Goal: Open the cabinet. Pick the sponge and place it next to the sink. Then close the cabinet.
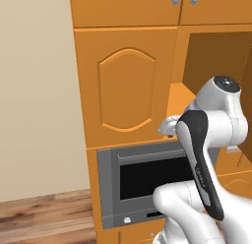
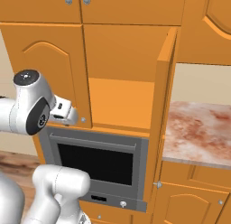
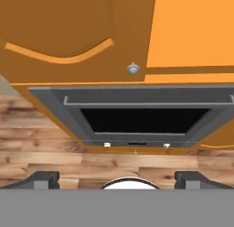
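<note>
Half opened: right door (image 2: 163, 101) of the cabinet (image 2: 118, 90) swung out edge-on, left door (image 1: 125, 88) shut, knob (image 3: 132, 68) at its lower corner untouched. Orange shelf (image 2: 119, 101) exposed and bare as far as visible (sponge not made out on it, possibly deeper in or hidden behind the shut door). Left to do, by the look of it: swing the left door, find and lift the sponge, set it by the sink, shut both doors. Marble counter (image 2: 198, 130) to the right of the open door; sink itself not to be told.

Gripper (image 2: 64, 113) spread to full width, fingertips (image 3: 43, 179) well apart, nothing between them, touching nothing. Poised just beside the bottom edge of the left door, near the knob, above the top edge of the grey oven (image 2: 97, 162).
</note>
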Controlling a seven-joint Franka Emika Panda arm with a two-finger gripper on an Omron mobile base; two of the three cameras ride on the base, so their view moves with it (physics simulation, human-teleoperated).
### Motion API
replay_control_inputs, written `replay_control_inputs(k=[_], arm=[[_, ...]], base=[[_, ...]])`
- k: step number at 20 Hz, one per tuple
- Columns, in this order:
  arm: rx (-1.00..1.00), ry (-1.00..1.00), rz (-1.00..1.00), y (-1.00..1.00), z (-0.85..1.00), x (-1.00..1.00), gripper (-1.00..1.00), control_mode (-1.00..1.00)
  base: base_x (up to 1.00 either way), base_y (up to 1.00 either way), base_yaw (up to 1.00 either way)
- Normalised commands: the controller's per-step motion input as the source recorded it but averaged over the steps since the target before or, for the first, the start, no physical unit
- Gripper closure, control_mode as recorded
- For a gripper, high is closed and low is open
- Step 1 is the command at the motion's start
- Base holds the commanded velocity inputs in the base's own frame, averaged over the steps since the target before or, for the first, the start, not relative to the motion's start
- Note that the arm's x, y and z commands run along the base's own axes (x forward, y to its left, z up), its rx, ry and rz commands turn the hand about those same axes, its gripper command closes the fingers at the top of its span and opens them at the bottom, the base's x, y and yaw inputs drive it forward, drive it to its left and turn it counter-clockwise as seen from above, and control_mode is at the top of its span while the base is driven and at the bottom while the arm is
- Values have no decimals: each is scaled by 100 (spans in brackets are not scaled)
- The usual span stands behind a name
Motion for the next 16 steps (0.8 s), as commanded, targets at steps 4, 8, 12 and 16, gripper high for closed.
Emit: replay_control_inputs(k=[4,8,12,16], arm=[[0,-6,0,0,-39,26,-100,-100],[0,-9,0,0,-25,33,-100,-100],[0,-8,0,0,-1,28,-100,-100],[-4,0,0,0,0,14,-100,-100]], base=[[0,0,0],[0,0,0],[0,0,0],[0,0,0]])
